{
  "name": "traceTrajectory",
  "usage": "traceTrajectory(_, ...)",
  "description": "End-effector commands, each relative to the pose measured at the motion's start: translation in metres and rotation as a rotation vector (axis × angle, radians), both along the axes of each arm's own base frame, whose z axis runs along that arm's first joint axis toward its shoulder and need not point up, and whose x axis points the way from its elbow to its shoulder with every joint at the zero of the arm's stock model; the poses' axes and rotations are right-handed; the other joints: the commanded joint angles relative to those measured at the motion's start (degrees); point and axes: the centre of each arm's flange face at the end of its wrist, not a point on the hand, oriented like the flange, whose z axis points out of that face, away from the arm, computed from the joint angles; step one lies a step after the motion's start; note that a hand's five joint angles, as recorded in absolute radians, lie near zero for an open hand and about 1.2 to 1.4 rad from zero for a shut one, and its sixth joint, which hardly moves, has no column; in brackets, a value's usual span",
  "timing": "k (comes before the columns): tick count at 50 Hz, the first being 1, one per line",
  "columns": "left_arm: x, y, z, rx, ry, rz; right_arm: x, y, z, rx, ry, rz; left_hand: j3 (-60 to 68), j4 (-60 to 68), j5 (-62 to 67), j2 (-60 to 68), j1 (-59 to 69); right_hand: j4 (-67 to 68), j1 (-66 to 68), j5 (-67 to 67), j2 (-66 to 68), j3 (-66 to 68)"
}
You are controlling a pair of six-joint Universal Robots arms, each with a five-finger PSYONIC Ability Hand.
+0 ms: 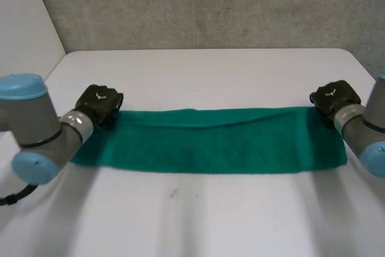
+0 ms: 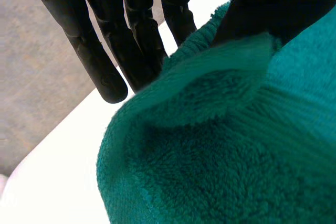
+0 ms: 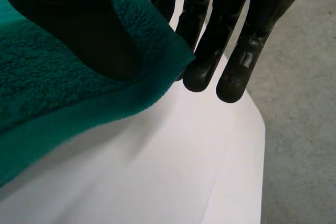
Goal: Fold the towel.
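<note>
Across your desk lies the green towel, a long strip, seemingly folded once already. At its far corners, the left robot hand and right robot hand each pinch the cloth; further folds remain.

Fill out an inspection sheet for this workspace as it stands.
Surface: white table, bare around the towel.
Job's things: green towel, lying as a long strip across the table between the two arms.
Clutter: nothing seen.
Hands: left hand pinches the towel's far corner on its side, thumb on top, straight fingers beneath; right hand pinches the opposite far corner the same way.
Cables: nothing seen on the towel.
Surroundings: grey wall behind the table.
</note>
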Motion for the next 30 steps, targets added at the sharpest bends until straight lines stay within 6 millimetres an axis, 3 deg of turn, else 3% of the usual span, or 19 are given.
traceTrajectory(1, -0.003, -0.046, -0.02, -0.03, 0.008, 0.092, 0.02, -0.042, -0.015, -0.066, -0.008, -0.018, 11.7, 11.4, 14.4, 11.4, 15.5, 11.9, 23.8, 12.9, 12.5, 12.1)
traceTrajectory(7, -0.011, -0.047, -0.029, -0.026, 0.015, 0.051, 0.025, -0.055, -0.025, -0.079, -0.003, -0.035, 11.7, 11.4, 14.4, 11.4, 15.5, 11.9, 23.8, 12.9, 12.5, 12.1)
traceTrajectory(8, -0.011, -0.047, -0.029, -0.026, 0.015, 0.051, 0.025, -0.058, -0.025, -0.088, -0.001, -0.057, 11.7, 11.4, 14.4, 11.4, 15.5, -28.4, -16.5, -27.4, -27.7, -28.1)
traceTrajectory(9, -0.016, -0.044, -0.03, -0.023, 0.016, 0.03, 0.027, -0.057, -0.024, -0.091, 0.002, -0.062, -8.1, -8.4, -5.4, -8.4, -4.3, -46.2, -34.4, -45.3, -45.6, -46.0)
traceTrajectory(10, -0.022, -0.04, -0.03, -0.029, 0.014, 0.012, 0.027, -0.057, -0.024, -0.095, 0.004, -0.066, -43.2, -43.5, -40.5, -43.6, -39.5, -58.1, -46.2, -57.1, -57.5, -57.9)
traceTrajectory(11, -0.022, -0.04, -0.03, -0.029, 0.014, 0.012, 0.031, -0.057, -0.022, -0.101, 0.0, -0.067, -43.6, -43.9, -40.9, -43.9, -39.8, -58.1, -46.2, -57.1, -57.5, -57.9)
traceTrajectory(12, -0.026, -0.038, -0.027, -0.04, 0.015, 0.001, 0.032, -0.056, -0.023, -0.1, -0.003, -0.067, -58.3, -58.6, -55.6, -58.6, -54.5, -58.1, -46.2, -57.1, -57.5, -57.9)
traceTrajectory(15, -0.032, -0.034, -0.016, -0.071, 0.02, -0.009, 0.033, -0.056, -0.017, -0.111, -0.029, -0.07, -58.2, -58.5, -55.5, -58.6, -54.5, -58.1, -46.2, -57.1, -57.5, -57.9)
traceTrajectory(18, -0.03, -0.03, -0.004, -0.087, 0.027, -0.007, 0.033, -0.055, 0.001, -0.142, -0.078, -0.079, -58.2, -58.5, -55.5, -58.6, -54.5, -58.1, -46.2, -57.1, -57.5, -57.9)
traceTrajectory(19, -0.028, -0.027, 0.005, -0.096, 0.036, 0.0, 0.031, -0.053, 0.02, -0.168, -0.12, -0.087, -58.2, -58.5, -55.5, -58.6, -54.5, -58.1, -46.2, -57.1, -57.5, -57.9)
traceTrajectory(22, -0.021, -0.018, 0.022, -0.107, 0.042, 0.012, 0.025, -0.049, 0.042, -0.195, -0.178, -0.103, -58.2, -58.5, -55.5, -58.6, -54.5, -58.1, -46.2, -57.1, -57.5, -57.9)
traceTrajectory(27, -0.011, 0.007, 0.042, -0.103, 0.047, 0.022, 0.023, -0.02, 0.069, -0.187, -0.252, -0.065, -58.2, -58.5, -55.5, -58.6, -54.5, -58.1, -46.2, -57.1, -57.5, -57.9)
traceTrajectory(30, -0.006, 0.022, 0.044, -0.081, 0.054, 0.025, 0.023, -0.004, 0.074, -0.162, -0.254, -0.025, -58.2, -58.5, -55.5, -58.6, -54.5, -58.1, -46.2, -57.1, -57.5, -57.9)
